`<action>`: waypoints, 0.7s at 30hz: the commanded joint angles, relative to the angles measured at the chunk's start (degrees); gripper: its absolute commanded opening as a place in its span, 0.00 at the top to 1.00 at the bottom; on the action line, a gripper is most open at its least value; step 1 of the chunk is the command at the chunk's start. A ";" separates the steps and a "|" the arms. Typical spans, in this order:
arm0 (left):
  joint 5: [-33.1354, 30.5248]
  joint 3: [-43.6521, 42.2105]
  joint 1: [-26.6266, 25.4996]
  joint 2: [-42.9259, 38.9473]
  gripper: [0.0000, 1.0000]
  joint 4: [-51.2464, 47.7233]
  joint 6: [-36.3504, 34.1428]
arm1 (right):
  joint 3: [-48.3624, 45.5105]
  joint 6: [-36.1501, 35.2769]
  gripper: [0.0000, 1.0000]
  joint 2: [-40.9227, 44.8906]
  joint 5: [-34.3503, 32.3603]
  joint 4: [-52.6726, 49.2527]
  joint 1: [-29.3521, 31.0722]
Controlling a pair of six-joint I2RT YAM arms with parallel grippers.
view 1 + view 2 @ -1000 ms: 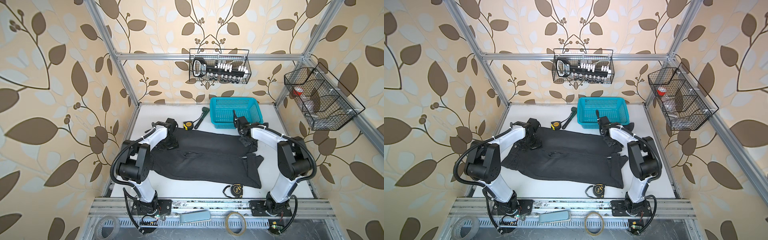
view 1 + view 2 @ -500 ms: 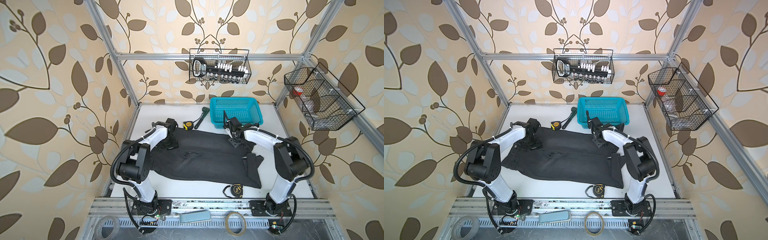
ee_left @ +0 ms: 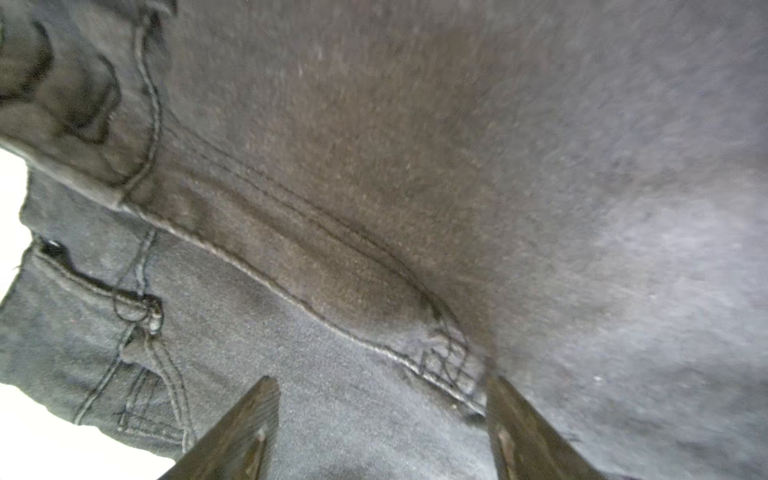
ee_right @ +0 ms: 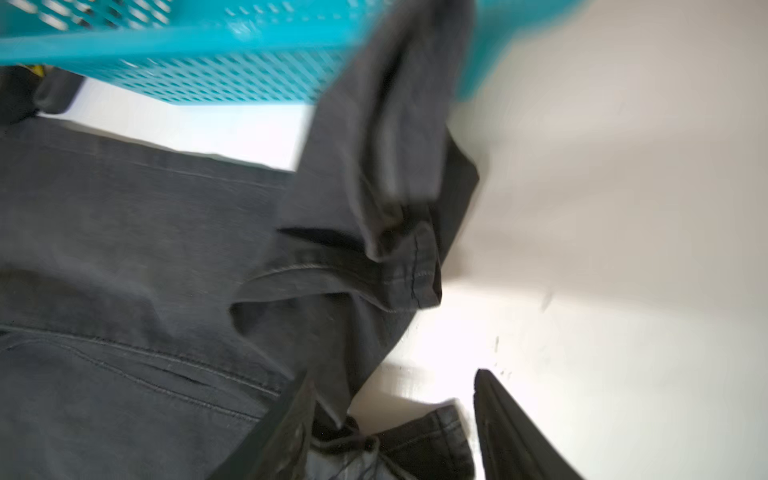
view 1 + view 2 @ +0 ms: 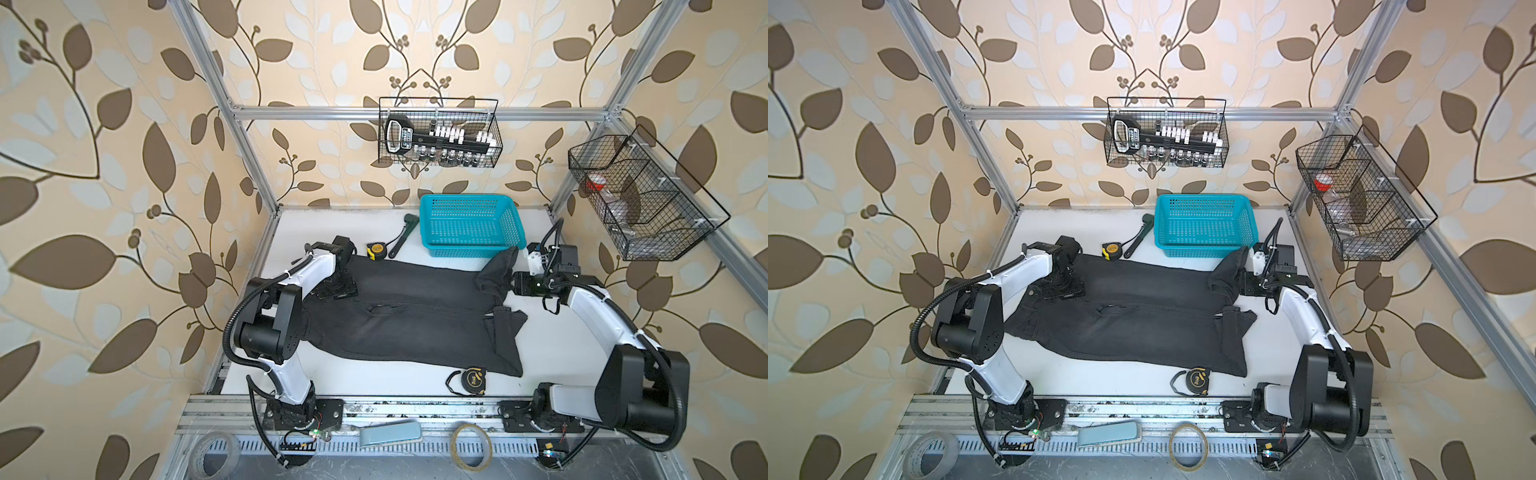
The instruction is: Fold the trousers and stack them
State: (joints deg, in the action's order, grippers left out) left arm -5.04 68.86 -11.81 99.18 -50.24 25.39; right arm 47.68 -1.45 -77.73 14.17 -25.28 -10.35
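The charcoal-black trousers [image 5: 415, 316] [image 5: 1133, 320] lie lengthwise across the white table, waist to the left and leg ends to the right. The far leg's end is bunched up against the front right corner of the turquoise basket [image 5: 469, 249] [image 5: 1204, 249]. My left gripper [image 5: 338, 291] [image 5: 1063, 291] points down onto the waist area, open. In the left wrist view the left gripper [image 3: 382, 382] straddles a stitched pocket seam. My right gripper [image 5: 517, 286] [image 5: 1246, 286] sits just right of the bunched cuff. In the right wrist view the right gripper [image 4: 394, 374] is open over the table, with a hem below it.
A yellow tape measure [image 5: 375, 250] and a dark wrench [image 5: 404, 237] lie left of the basket. A black tape measure [image 5: 471, 379] sits by the near leg's hem. Wire baskets [image 5: 440, 139] [image 5: 640, 199] hang on the back and right walls. Tape rolls [image 5: 471, 451] rest on the front rail.
The right gripper has opened and drawn back to the right, leaving the far leg's end bunched by the basket corner. The left arm has not moved.
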 commanded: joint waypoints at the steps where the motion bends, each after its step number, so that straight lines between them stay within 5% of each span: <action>1: -0.30 3.34 -0.23 -1.34 0.21 -2.57 -1.04 | -2.20 5.01 0.39 -3.24 6.52 8.08 -2.55; 9: 2.64 9.04 -0.23 -0.98 0.21 -3.33 -0.51 | -1.46 9.72 0.43 -13.23 9.48 15.94 -3.63; 18: 9.80 12.27 -0.16 4.08 0.20 2.13 1.26 | 0.11 12.57 0.80 -16.74 12.15 18.72 -3.63; 21: 12.05 12.56 -0.07 5.43 0.20 4.01 2.14 | 0.23 10.37 0.85 -13.94 9.47 15.46 -3.45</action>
State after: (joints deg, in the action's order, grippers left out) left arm 3.09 79.55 -11.81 103.61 -47.97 26.00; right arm 46.28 10.39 -94.30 24.18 -8.29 -13.89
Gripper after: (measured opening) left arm 0.794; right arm 0.156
